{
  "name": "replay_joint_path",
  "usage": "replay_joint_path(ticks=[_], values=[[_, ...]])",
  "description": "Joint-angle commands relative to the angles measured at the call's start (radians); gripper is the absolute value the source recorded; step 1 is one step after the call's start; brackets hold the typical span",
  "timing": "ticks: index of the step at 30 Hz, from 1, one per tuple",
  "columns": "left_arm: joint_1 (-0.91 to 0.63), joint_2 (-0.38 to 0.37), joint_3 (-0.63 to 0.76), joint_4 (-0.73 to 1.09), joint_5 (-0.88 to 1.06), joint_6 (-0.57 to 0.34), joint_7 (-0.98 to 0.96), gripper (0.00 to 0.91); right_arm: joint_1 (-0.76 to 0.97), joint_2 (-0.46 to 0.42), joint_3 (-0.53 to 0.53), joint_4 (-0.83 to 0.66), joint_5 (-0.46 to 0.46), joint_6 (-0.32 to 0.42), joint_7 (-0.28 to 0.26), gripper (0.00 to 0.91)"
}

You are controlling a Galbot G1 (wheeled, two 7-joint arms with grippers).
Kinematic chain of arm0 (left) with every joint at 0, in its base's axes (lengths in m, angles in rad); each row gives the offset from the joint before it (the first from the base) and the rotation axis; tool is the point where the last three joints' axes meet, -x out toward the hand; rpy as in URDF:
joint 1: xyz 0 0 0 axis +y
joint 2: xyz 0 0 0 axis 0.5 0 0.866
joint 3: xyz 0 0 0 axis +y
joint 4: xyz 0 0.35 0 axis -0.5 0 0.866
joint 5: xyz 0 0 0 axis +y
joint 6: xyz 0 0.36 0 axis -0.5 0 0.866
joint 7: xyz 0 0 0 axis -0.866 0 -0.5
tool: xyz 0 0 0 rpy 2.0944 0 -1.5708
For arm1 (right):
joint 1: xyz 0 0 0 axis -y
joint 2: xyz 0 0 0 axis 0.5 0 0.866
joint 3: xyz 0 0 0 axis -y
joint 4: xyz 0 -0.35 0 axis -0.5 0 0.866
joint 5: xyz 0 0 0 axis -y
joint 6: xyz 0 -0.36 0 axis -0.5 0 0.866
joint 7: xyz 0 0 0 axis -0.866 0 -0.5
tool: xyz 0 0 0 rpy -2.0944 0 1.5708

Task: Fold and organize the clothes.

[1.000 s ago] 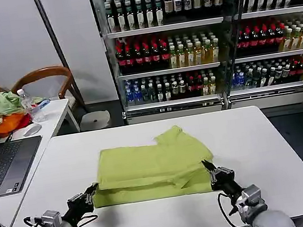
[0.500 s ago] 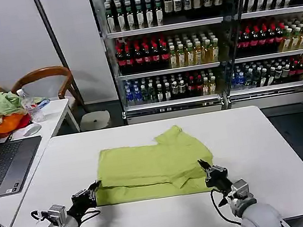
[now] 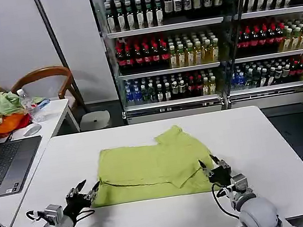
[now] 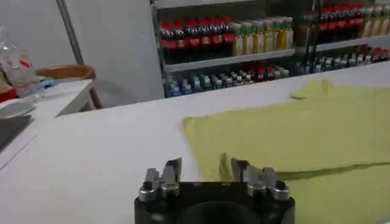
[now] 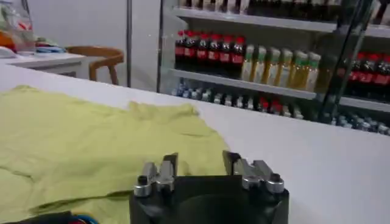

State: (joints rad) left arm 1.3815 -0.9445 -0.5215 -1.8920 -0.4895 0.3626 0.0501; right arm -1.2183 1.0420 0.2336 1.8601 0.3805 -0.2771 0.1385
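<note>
T-shirt: the lime yellow-green T-shirt (image 3: 153, 170) lies partly folded near the middle of the white table (image 3: 270, 147), one sleeve poking toward the far side, a doubled layer along the near hem.
Left gripper: the left gripper (image 3: 84, 192) sits low at the shirt's near-left corner, fingers spread and empty; its wrist view shows the hem just ahead of the fingertips (image 4: 172, 167).
Right gripper: the right gripper (image 3: 213, 167) is at the near-right corner, also spread with nothing between the fingers; whether a tip already touches cloth is hard to tell.
Step in hand: probably taking both near corners for the next fold.
Doing it well: slide the lower fingers under both layers, close both sides together, and lift evenly so the edge stays straight.
Edges: the near table edge lies close behind the grippers, so little room to pull back.
Open room: bare tabletop beyond and to the right of the shirt; a laptop (image 3: 0, 167) stands on the neighbouring desk to the left.
</note>
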Motion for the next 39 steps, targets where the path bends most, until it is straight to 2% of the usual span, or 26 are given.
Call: replay_joint_path(ticks=[1, 6, 9, 12, 13, 14, 15, 16, 31, 39], values=[[0.098, -0.017, 0.008, -0.144, 0.010, 0.109, -0.067, 0.907, -0.103, -0.031, 0.022, 0.118, 0.035, -0.024, 0.024, 0.907], [0.095, -0.026, 0.015, -0.140, 0.014, 0.214, -0.120, 0.907, -0.146, -0.033, 0.023, 0.134, 0.040, -0.061, 0.039, 0.907], [0.099, -0.025, 0.013, -0.129, 0.013, 0.214, -0.141, 0.907, -0.158, -0.035, 0.023, 0.126, 0.062, -0.100, 0.041, 0.907], [0.097, -0.027, 0.010, -0.118, 0.011, 0.214, -0.145, 0.907, -0.159, -0.030, 0.018, 0.108, 0.068, -0.107, 0.041, 0.907], [0.097, -0.028, 0.009, -0.117, 0.011, 0.214, -0.146, 0.907, -0.160, -0.029, 0.017, 0.108, 0.070, -0.108, 0.042, 0.665], [0.098, -0.029, 0.010, -0.117, 0.011, 0.214, -0.147, 0.826, -0.159, -0.028, 0.015, 0.109, 0.074, -0.108, 0.045, 0.322], [0.098, -0.030, 0.011, -0.115, 0.012, 0.214, -0.148, 0.232, -0.158, -0.026, 0.014, 0.110, 0.079, -0.108, 0.048, 0.000], [0.098, -0.030, 0.011, -0.113, 0.012, 0.214, -0.143, 0.040, -0.157, -0.024, 0.013, 0.110, 0.091, -0.108, 0.055, 0.000], [0.089, -0.038, 0.026, -0.091, 0.011, 0.203, -0.124, 0.040, -0.153, -0.016, 0.012, 0.089, 0.101, -0.102, 0.056, 0.000], [0.211, -0.030, -0.001, -0.215, 0.044, 0.186, -0.121, 0.040, -0.248, -0.044, 0.035, 0.188, 0.086, -0.091, 0.057, 0.000]])
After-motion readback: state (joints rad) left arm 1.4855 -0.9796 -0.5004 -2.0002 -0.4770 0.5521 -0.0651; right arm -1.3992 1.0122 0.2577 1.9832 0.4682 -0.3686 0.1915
